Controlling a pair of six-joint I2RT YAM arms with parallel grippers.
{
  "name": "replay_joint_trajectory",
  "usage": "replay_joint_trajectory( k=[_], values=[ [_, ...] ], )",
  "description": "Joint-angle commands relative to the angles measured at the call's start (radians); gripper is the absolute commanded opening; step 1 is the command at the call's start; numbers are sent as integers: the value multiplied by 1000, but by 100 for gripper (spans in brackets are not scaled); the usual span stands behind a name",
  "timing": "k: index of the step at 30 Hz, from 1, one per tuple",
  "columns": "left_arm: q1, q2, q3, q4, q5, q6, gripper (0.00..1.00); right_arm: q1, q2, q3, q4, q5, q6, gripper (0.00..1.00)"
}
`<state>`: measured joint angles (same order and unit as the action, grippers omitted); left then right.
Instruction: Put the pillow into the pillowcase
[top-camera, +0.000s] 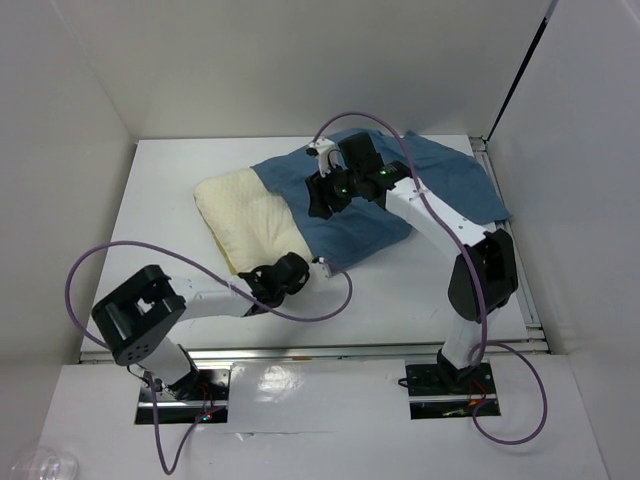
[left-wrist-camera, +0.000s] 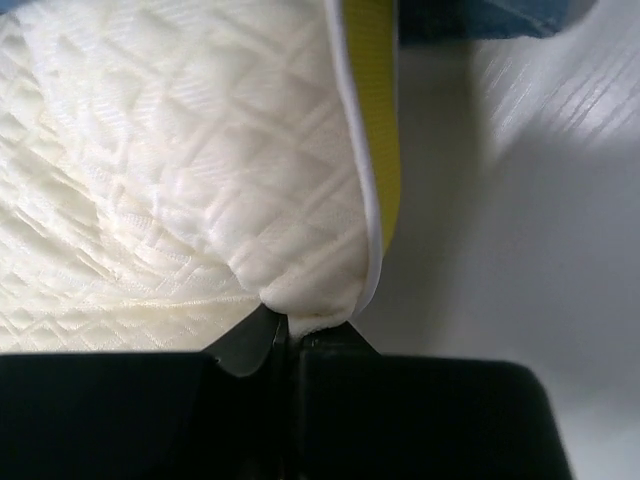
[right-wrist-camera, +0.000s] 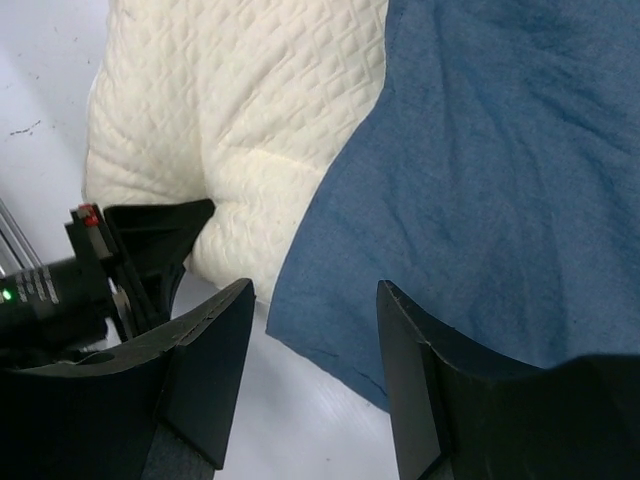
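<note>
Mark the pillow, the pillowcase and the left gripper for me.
pillow (top-camera: 245, 215): top view, on the bare cream part outside the pillowcase.
pillowcase (top-camera: 355, 235): top view, on the near blue fabric, below the right arm's wrist.
left gripper (left-wrist-camera: 285, 335): left wrist view, between the fingertips pinching the pillow's corner.

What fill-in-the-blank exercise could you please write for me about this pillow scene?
The left gripper is shut on a ___ of the soft cream-yellow quilted pillow.
The right gripper has its jaws ___.
In the top view, the wrinkled dusty-blue fabric pillowcase covers the pillow's right part, leaving its ___ end bare.
Missing words: corner; open; left.
</note>
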<state>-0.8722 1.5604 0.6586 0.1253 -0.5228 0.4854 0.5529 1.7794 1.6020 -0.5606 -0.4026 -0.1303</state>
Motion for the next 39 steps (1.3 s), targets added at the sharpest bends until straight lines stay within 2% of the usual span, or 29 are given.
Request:
replay_joint_trajectory(
  k=[1, 2, 3, 5, 8, 9, 12, 16, 19, 24, 27, 34, 36, 37, 39],
  values=[
    [65, -77, 100, -235, 249, -125, 0, 10, -83, -16, 34, 11, -6, 59],
    [120, -91, 146, -284, 289, -146, 0, 10, -83, -16, 34, 11, -6, 59],
    [149, -91, 256, -335, 378, -165, 0, 10, -92, -25, 34, 11, -6, 59],
    [232, -91, 434, -473, 449, -224, 0, 10, -104, -34, 56, 24, 6, 59],
    [309, -50, 616, -623, 613, -302, 0, 10, -130, -54, 77, 56, 32, 59],
    [356, -31, 730, -657, 654, -323, 0, 10, -146, -54, 86, 68, 32, 59],
    [442, 50, 927, -754, 773, -407, 0, -1, -210, -105, 155, 87, 60, 59],
    [532, 145, 1128, -844, 898, -490, 0, -1, -271, -142, 223, 116, 81, 58],
    [567, 216, 1275, -903, 990, -542, 0, 22, -284, -142, 232, 215, 109, 56],
    [578, 237, 1357, -925, 1035, -542, 0, 33, -264, -142, 290, 336, 130, 54],
    [578, 227, 1366, -935, 1066, -533, 0, 33, -218, -142, 358, 401, 130, 62],
    [596, 172, 1375, -981, 1089, -544, 0, 33, -62, -67, 427, 461, 103, 63],
    [596, 149, 1363, -981, 1089, -544, 0, 24, -12, -24, 427, 461, 103, 55],
    [596, 139, 1363, -981, 1089, -544, 0, 13, 0, -11, 427, 438, 103, 36],
    [596, 116, 1325, -969, 1089, -544, 0, 4, 24, 25, 427, 394, 103, 14]
  ],
)
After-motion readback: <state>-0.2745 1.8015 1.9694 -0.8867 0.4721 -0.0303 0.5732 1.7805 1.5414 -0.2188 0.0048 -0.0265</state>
